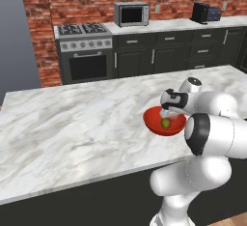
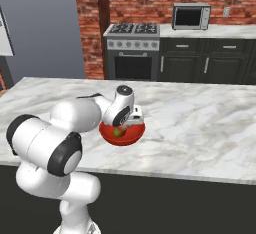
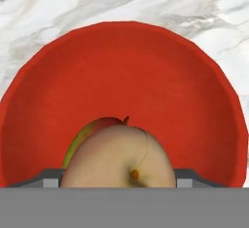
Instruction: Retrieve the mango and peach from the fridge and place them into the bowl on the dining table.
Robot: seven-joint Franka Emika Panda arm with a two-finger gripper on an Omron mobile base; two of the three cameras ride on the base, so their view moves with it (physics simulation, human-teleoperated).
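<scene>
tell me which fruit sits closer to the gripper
The peach: pale orange-pink and round, it sits between the gripper's fingertips, while the yellow-green mango peeks out behind it in the bowl.

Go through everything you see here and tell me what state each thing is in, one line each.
Shallow glossy red bowl: upright on the marble dining table, holding fruit.
Yellow-green mango with red blush: lying in the bowl, partly hidden by the peach.
Round orange-pink peach: between the gripper's jaws, over the bowl.
Gripper: closed on the peach.

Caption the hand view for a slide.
Peach between the gripper's fingers above the red bowl, mango already inside.
</scene>
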